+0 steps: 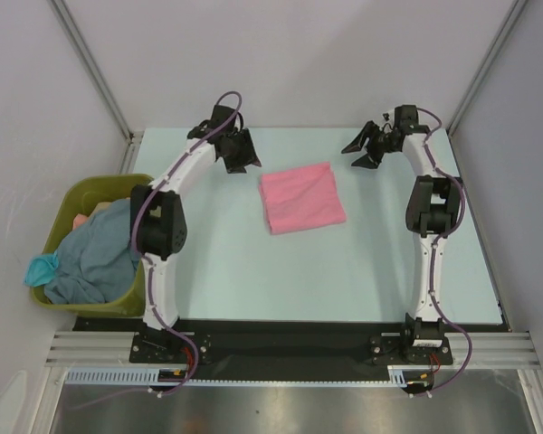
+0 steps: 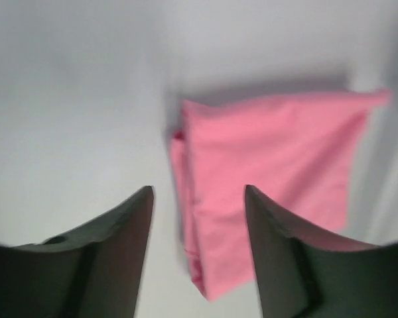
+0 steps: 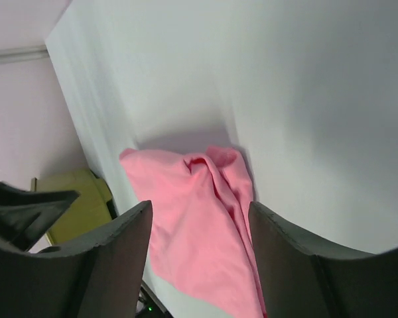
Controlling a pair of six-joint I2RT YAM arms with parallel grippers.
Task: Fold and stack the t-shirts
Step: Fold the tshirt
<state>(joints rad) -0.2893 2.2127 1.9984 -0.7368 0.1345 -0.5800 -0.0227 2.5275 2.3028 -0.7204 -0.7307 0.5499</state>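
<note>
Top view, one moment.

- Pink t-shirt [image 1: 301, 197]: lies on the pale surface [image 1: 253, 271], centre of the frame, folded into a compact, slightly skewed rectangle. In the right wrist view one corner shows a rumpled ridge, so the fold is not fully flat. The middle of the surface is probably where both arms reach alike, which would suit the base of a stack.
- Left gripper [image 1: 240, 161]: just upper left of the pink shirt, raised off it, fingers apart, nothing between them. Its wrist view looks down on the shirt's edge layers.
- Right gripper [image 1: 360, 155]: upper right of the shirt, also clear of the cloth, fingers apart and empty.
- Olive-green bin [image 1: 72, 194]: left edge of the frame, beside the left arm. A grey-blue t-shirt [image 1: 95, 253] is heaped in it and spills over the rim, and a teal t-shirt [image 1: 41, 268] hangs out at lower left. Both are unfolded.

Judgement: one shirt looks done, and the bin's load is not yet started. The left arm sits nearer the bin, but a move of both grippers to the pink shirt seems the likely next step. The draped cloth may drag its neighbours out.
</note>
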